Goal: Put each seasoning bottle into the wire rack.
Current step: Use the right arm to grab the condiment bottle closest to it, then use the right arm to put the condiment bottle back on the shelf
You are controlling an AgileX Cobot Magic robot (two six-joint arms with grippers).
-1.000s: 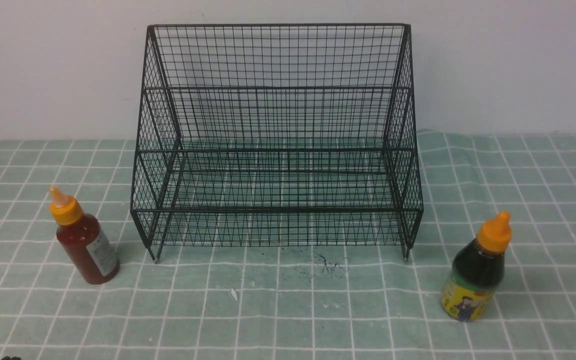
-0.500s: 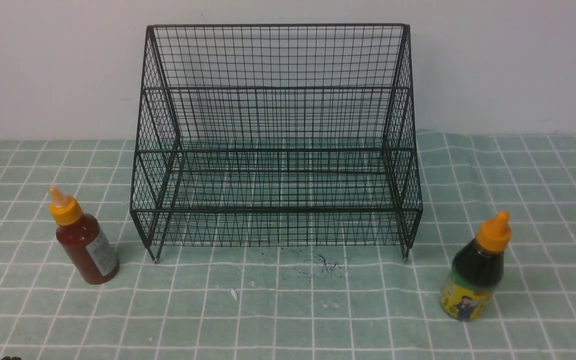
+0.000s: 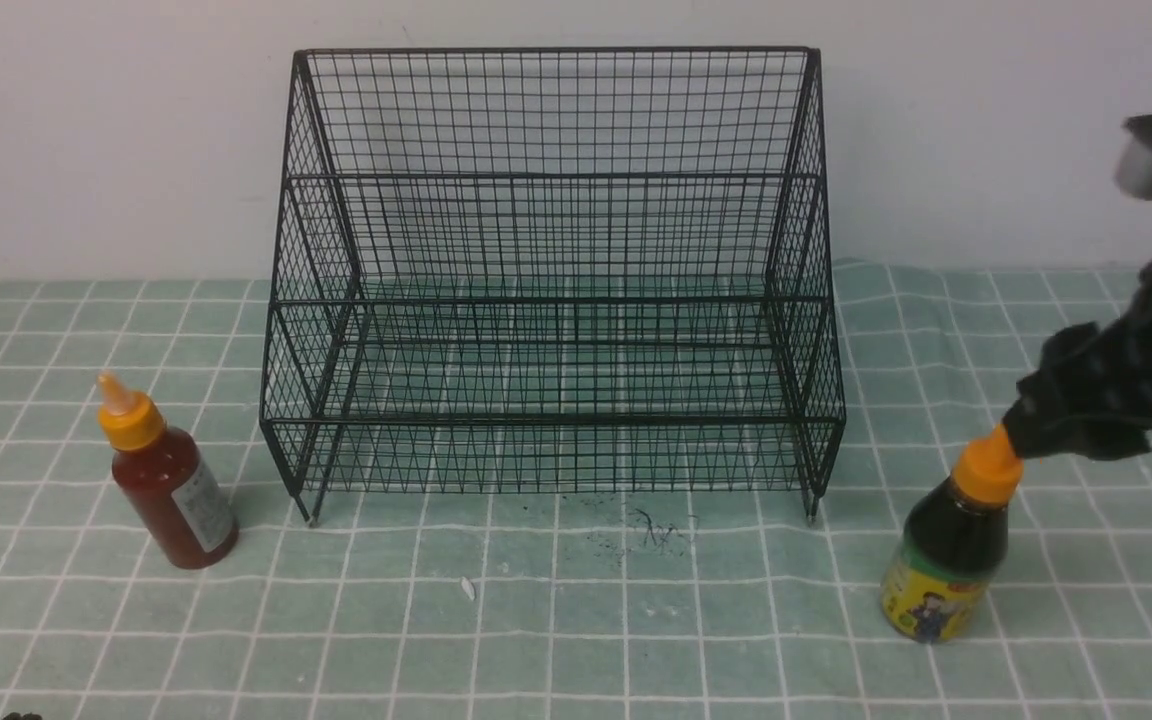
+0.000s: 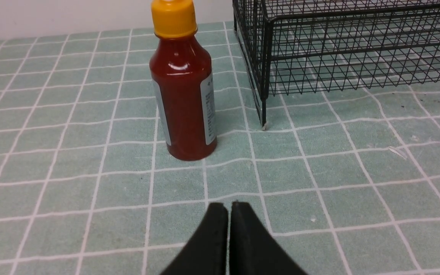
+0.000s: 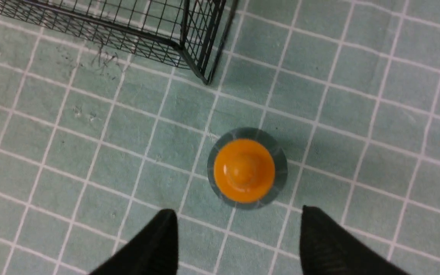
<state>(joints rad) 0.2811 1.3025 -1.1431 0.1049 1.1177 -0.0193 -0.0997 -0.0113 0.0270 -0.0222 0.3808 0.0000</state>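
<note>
in the front view the right arm is a dark blur cut off by the picture's right edge; its claw cannot be made out there, and the blur covers the nozzle tip of the squat dark bottle; the writing on that bottle's yellow-green label is too small to read; the right wrist view looks straight down on it, so only the orange cap and a ring of shoulder show; there the right gripper has its jaws wide apart, holding nothing, and the cap sits just beyond the tips, in line with the gap, touching neither.

the left gripper shows only in its own wrist view; its two black fingers lie pressed together, low over the checked green cloth, clamped on nothing; the slim red bottle stands upright ahead of it, well apart, its nozzle cut off by the frame.

both bottles stand on the cloth outside the wire rack; the red one is near the rack's front left foot, the dark one near its front right foot; the rack backs onto a pale wall; black scribbled marks and a small white fleck lie on the cloth before it.
</note>
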